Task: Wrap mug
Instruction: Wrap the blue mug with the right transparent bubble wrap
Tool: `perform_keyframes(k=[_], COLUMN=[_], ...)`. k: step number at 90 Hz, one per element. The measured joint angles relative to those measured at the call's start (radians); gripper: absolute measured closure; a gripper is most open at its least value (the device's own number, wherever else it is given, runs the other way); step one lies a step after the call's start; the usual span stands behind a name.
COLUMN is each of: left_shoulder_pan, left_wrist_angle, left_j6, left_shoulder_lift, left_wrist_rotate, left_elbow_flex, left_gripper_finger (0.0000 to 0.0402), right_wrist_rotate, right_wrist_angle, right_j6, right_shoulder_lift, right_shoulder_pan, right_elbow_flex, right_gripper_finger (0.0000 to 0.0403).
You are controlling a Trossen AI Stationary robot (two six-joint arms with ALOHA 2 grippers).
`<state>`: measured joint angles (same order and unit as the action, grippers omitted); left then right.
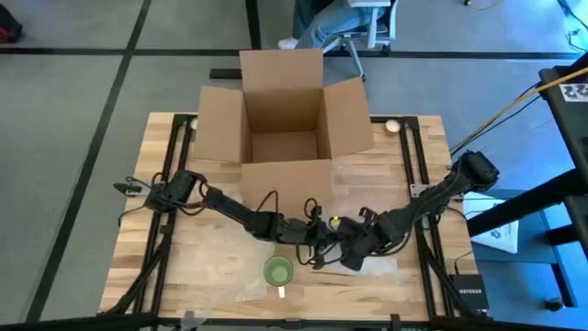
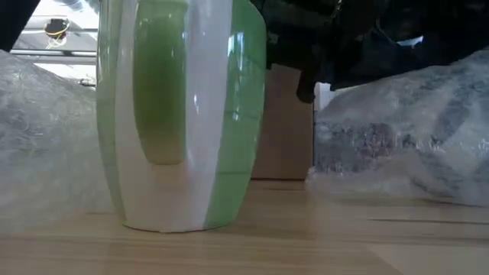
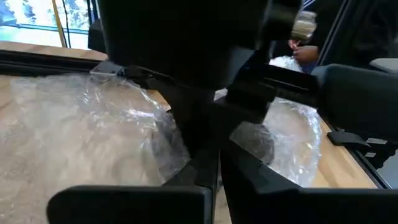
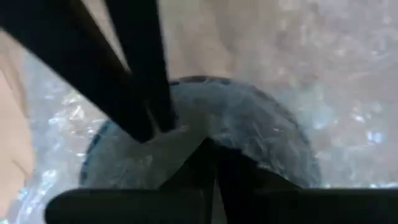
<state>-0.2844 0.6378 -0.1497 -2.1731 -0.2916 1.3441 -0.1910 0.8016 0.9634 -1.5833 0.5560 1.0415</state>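
The green mug (image 1: pixel 278 270) with its cream handle (image 2: pixel 206 114) stands upright on its base near the table's front edge, on or at the edge of a clear bubble-wrap sheet (image 1: pixel 390 268). No gripper touches it. My left gripper (image 1: pixel 310 236) and my right gripper (image 1: pixel 336 256) meet just beyond and to the right of the mug, both shut on the bubble wrap (image 3: pixel 81 137). In the low view the wrap (image 2: pixel 405 130) rises in humps on either side of the mug. My left gripper pinches a raised fold of the bubble wrap (image 3: pixel 186 146) between its two fingers, coming from the table's left. The wrap bulges up on both sides of the fingers, and the rest lies on the table. My right gripper has wrap (image 4: pixel 180 140) at its shut fingertips, coming from the right and slanting down; dark parts of the other arm hide how many layers it has.
An open brown cardboard box (image 1: pixel 285 119) stands at the table's far middle, flaps spread. A small black device (image 1: pixel 467 291) lies at the near right corner. Cables trail along both arms. A seated person (image 1: pixel 335 18) is beyond the far edge.
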Motion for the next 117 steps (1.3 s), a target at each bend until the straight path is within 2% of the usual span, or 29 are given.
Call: perform_keyframes(k=[28, 54, 94, 117], left_shoulder_pan=[-0.004, 0.016, 0.017, 0.017], left_wrist_angle=[0.024, 0.055, 0.046, 0.045], left_j6=[0.019, -0.037, -0.026, -0.026], left_shoulder_lift=[0.002, -0.048, -0.055, -0.056], left_wrist_rotate=[0.0, 0.023, 0.027, 0.027], left_elbow_flex=[0.0, 0.002, 0.003, 0.003], left_gripper_finger=[0.0402, 0.0402, 0.0402, 0.0402], right_wrist_rotate=[0.001, 0.009, 0.021, 0.003], right_wrist_angle=[-0.114, -0.092, 0.205, 0.341], right_j6=[-0.105, -0.123, -0.152, -0.158], right_shoulder_lift=[0.0, -0.002, 0.005, 0.005], right_shoulder_pan=[0.0, 0.0, 0.001, 0.0], right_elbow_flex=[0.01, 0.011, 0.231, 0.311], right_gripper_finger=[0.0403, 0.0403, 0.0403, 0.0403])
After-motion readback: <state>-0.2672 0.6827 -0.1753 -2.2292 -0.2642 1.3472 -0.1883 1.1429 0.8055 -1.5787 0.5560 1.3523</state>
